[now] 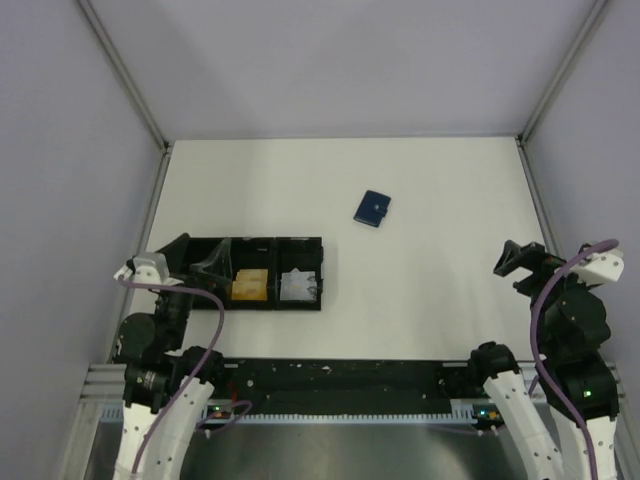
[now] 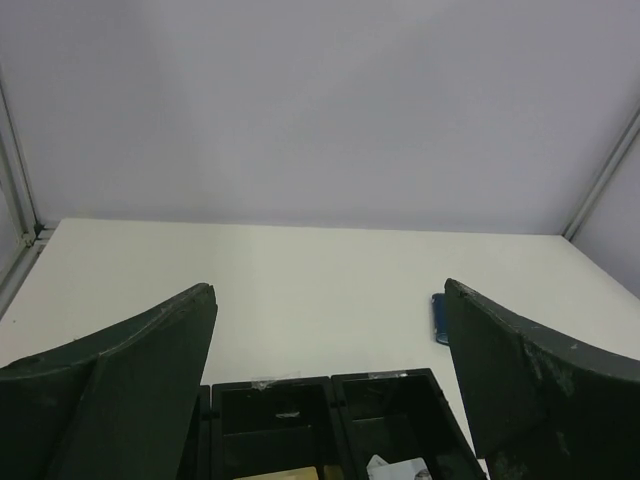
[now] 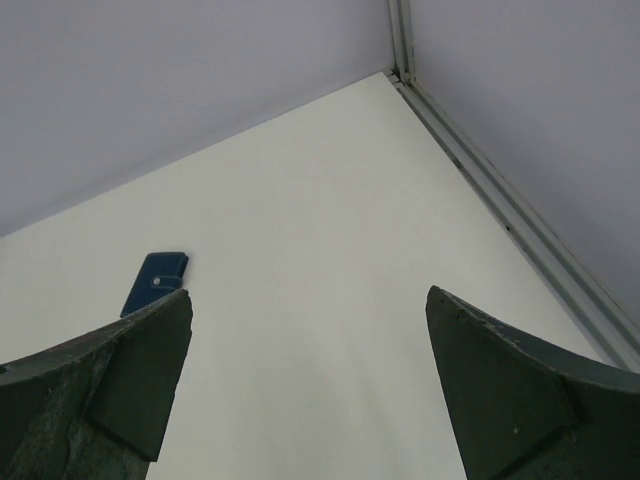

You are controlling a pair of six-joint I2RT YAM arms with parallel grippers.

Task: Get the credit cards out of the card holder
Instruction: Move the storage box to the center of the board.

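Lying shut on the white tabletop (image 1: 450,200), the dark-blue card holder (image 1: 373,208) sits toward the far middle, well apart from both arms and beyond the black tray (image 1: 250,250). Only the overhead view shows the whole layout. The tray lies at the near left with three compartments in a row. An orange-tan flat piece (image 1: 249,286) is in the middle one and a pale grey-white piece (image 1: 297,285) is in the right one. What these pieces are cannot be told.

The left claw (image 1: 200,258) hangs over the tray's left end with its fingers spread apart and holding nothing. The right claw (image 1: 522,265) is likewise wide apart and empty at the near right edge.

The left wrist view catches only a blue sliver of the holder (image 2: 438,318), just beside its right finger, and the far rims of the tray (image 2: 330,380) below the gap of the claw (image 2: 330,300).

The right wrist view shows the holder (image 3: 155,283) more fully, snap tab visible, just above its left finger. The tabletop's far right corner lies beyond the claw (image 3: 308,300), and the tray is out of frame.
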